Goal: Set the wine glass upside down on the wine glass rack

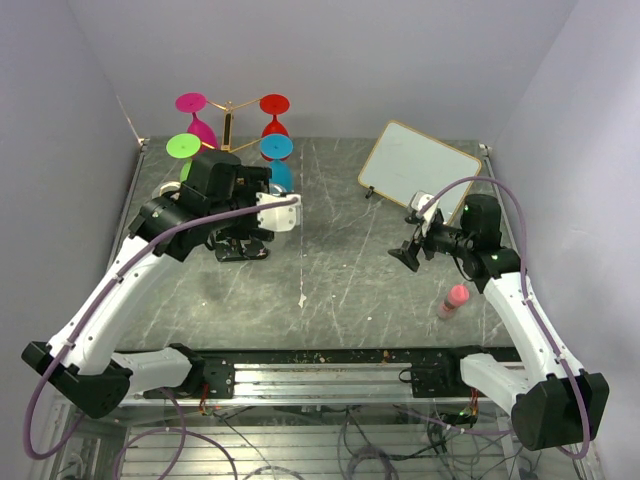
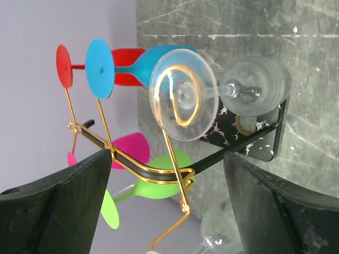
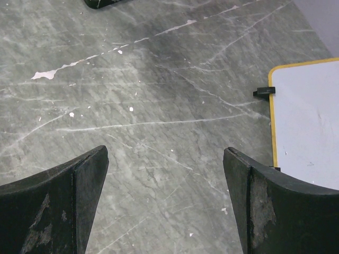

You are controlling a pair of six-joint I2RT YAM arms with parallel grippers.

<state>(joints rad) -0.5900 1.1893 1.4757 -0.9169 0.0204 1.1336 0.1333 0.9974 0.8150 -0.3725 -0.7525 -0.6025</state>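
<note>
The gold wine glass rack (image 1: 228,118) stands at the back left on its black base (image 2: 260,142). A clear wine glass (image 2: 254,84) hangs upside down on it, its foot (image 2: 183,95) resting on a gold spiral arm end and its bowl toward the base. My left gripper (image 2: 168,156) is open and empty, rolled on its side just in front of the rack (image 2: 175,159). The glass lies beyond its fingertips, untouched. In the top view the left gripper (image 1: 230,178) covers the clear glass. My right gripper (image 1: 405,255) is open and empty over the marble table (image 3: 159,106).
Pink (image 1: 195,115), red (image 1: 274,112), green (image 1: 183,147) and blue (image 1: 277,150) glasses hang on the rack. A second clear glass (image 2: 222,233) sits low at the rack's left side. A whiteboard (image 1: 418,165) leans at the back right. A pink bottle (image 1: 453,300) stands near the right arm.
</note>
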